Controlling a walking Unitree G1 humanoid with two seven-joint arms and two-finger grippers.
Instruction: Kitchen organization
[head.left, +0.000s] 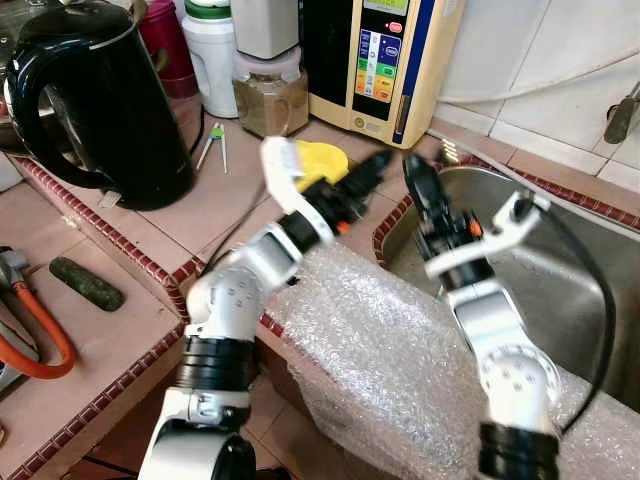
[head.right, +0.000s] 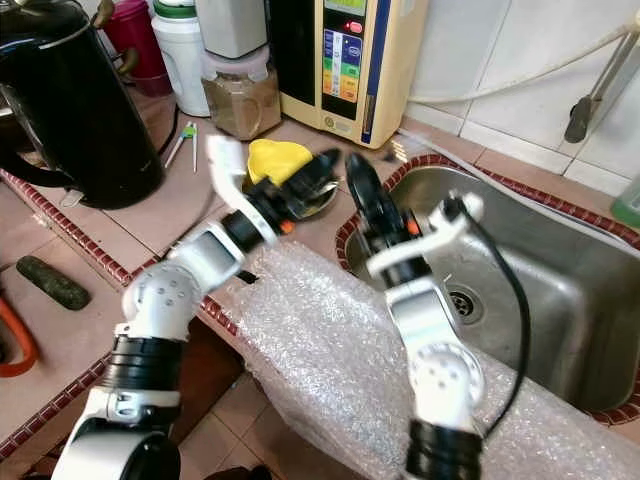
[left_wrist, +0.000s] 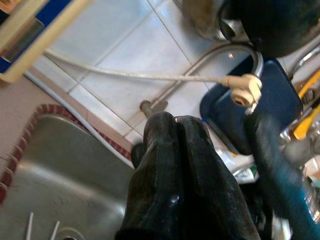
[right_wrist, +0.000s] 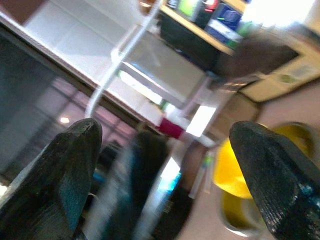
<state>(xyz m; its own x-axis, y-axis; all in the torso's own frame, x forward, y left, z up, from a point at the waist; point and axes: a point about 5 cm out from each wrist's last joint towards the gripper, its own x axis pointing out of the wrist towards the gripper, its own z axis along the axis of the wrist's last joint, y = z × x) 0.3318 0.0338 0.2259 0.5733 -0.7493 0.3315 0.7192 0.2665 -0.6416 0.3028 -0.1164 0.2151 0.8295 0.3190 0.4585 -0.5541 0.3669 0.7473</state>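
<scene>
Sink (head.right: 560, 300) rim beside both raised hands.

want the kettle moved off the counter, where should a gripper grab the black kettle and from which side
Grip the black kettle by its looped handle, coming from the robot's left. The handle sticks out on that side, while the body looks too wide and smooth for the fingers.

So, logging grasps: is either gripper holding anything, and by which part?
A fork is held. The left gripper is shut on it; the right gripper is open.
</scene>
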